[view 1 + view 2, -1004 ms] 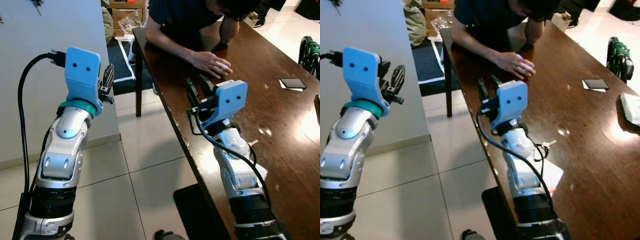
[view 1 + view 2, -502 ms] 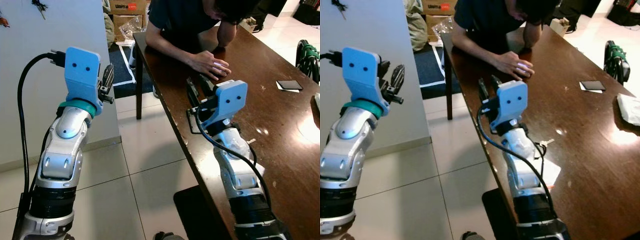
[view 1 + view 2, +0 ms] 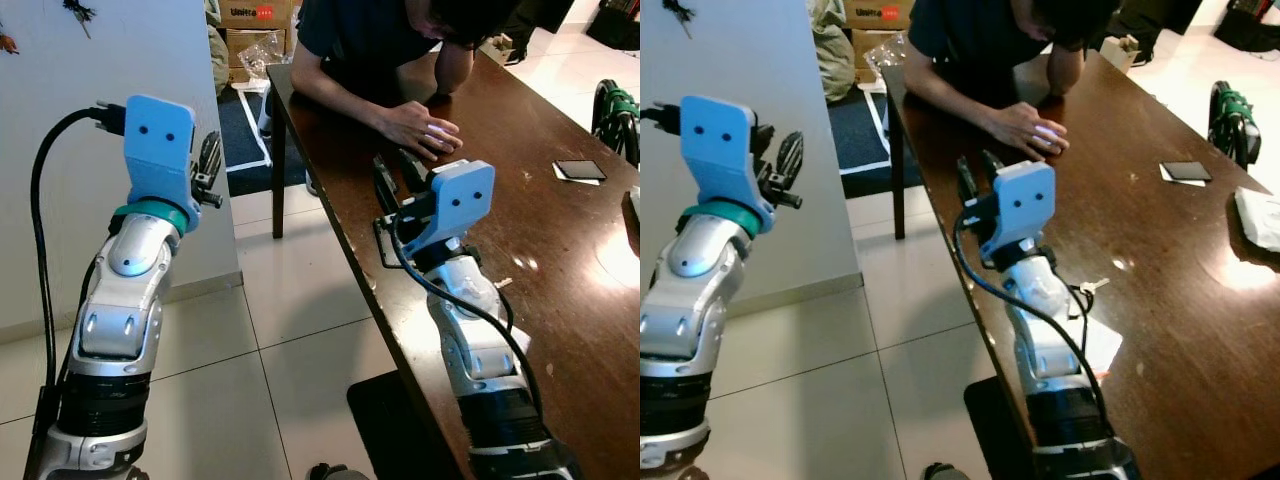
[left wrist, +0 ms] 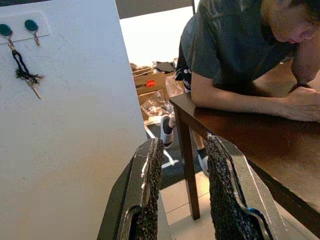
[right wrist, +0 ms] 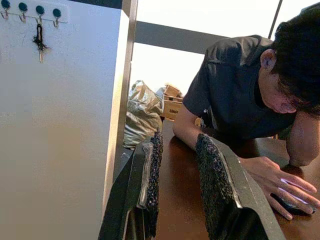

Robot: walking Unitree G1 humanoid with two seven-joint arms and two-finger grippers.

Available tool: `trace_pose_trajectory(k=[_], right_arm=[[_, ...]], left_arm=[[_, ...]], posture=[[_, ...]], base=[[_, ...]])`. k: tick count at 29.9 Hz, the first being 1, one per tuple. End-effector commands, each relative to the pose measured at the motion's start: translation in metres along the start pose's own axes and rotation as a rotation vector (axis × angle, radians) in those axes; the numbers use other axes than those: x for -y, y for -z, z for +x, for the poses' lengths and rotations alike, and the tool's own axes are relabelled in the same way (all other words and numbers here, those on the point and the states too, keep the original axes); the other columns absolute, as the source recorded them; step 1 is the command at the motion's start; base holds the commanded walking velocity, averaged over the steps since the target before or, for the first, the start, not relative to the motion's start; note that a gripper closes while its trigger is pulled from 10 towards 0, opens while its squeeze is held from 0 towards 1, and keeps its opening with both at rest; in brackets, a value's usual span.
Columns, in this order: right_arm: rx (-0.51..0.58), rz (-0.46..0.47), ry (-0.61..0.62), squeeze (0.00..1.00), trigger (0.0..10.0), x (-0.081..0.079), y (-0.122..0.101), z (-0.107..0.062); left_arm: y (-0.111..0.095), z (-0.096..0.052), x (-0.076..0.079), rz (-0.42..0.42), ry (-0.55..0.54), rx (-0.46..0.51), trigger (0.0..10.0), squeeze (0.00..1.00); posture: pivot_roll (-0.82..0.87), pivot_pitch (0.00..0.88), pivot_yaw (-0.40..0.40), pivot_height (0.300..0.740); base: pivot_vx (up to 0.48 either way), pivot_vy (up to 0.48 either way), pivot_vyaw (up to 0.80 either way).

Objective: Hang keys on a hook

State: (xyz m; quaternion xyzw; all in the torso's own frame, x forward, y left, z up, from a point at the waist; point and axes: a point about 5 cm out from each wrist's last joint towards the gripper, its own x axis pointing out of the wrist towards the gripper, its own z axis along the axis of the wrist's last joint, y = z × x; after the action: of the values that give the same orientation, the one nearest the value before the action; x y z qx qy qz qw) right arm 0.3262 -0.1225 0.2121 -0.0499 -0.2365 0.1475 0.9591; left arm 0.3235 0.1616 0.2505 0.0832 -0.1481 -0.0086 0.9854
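**Mia:** What do the two head views show?

**Ben:** The left gripper (image 3: 209, 160) is held up near the white wall (image 3: 100, 120). The right gripper (image 3: 397, 180) is held up over the brown table (image 3: 560, 260). A little silver key (image 3: 1092, 286) lies on the table, just beside the right arm. That looks like the thing to hang. A person leans on the far end of the table, with a hand (image 3: 425, 128) near the right gripper.

**Mia:** And the left wrist view?

**Ben:** The left fingers (image 4: 150, 190) are spread with nothing between them. On the wall are teal hooks (image 4: 31, 25). A dark bunch of keys (image 4: 24, 74) already hangs from one.

**Mia:** And the right wrist view?

**Ben:** The right fingers (image 5: 207, 185) are spread too, with nothing in them. They point between the wall and the person, with the person's hand (image 5: 280, 187) off to the right and a row of hooks (image 5: 30, 9) high up on the left.

**Mia:** What could go wrong?

**Ben:** I think the key is flat and thin, so the fingers could slide off it. It also lies back beside the arm, so the reach is awkward. And the gripper could bump the person's hand, since it is so near.
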Motion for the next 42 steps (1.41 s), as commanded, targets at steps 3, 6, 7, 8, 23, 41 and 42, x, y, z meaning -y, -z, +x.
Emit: trace_pose_trajectory(k=[3,6,7,8,23,41,42], right_arm=[[-0.007,0.000,-0.002,0.00,10.0,-0.0005,0.0024,-0.0017],[-0.008,0.000,-0.002,0.00,10.0,-0.0005,0.0024,-0.0017],[-0.008,0.000,-0.002,0.00,10.0,-0.0006,0.0024,-0.0016],[-0.008,0.000,-0.002,0.00,10.0,-0.0006,0.0024,-0.0016],[-0.011,0.003,-0.003,0.00,10.0,-0.0005,0.0027,-0.0009],[-0.024,0.018,-0.001,0.00,10.0,-0.0005,0.0051,0.0002],[-0.025,0.018,0.000,0.00,10.0,-0.0005,0.0054,0.0004]], left_arm=[[0.0026,0.0003,-0.0009,-0.003,-0.007,-0.019,10.0,0.00],[0.0026,0.0003,-0.0010,-0.004,-0.007,-0.019,10.0,0.00],[0.0025,0.0003,-0.0010,-0.004,-0.007,-0.019,10.0,0.00],[0.0025,0.0003,-0.0010,-0.004,-0.007,-0.019,10.0,0.00],[-0.0009,-0.0001,0.0014,0.060,0.009,0.014,10.0,0.00],[0.0008,-0.0009,0.0050,0.020,0.025,0.003,10.0,0.00],[0.0013,-0.0010,0.0055,0.019,0.027,0.002,10.0,0.00]], posture=[[0.07,0.000,0.053,0.740],[0.07,0.000,0.053,0.740],[0.07,0.000,0.053,0.740],[0.07,0.000,0.053,0.740],[0.08,0.000,0.053,0.740],[0.07,0.000,0.051,0.740],[0.07,0.000,0.051,0.740]], base=[[0.000,0.480,0.00],[0.000,0.480,0.00],[0.000,0.480,0.00],[0.000,0.480,0.00],[0.000,0.288,0.00],[0.000,-0.056,-0.80],[0.000,0.000,-0.80]])
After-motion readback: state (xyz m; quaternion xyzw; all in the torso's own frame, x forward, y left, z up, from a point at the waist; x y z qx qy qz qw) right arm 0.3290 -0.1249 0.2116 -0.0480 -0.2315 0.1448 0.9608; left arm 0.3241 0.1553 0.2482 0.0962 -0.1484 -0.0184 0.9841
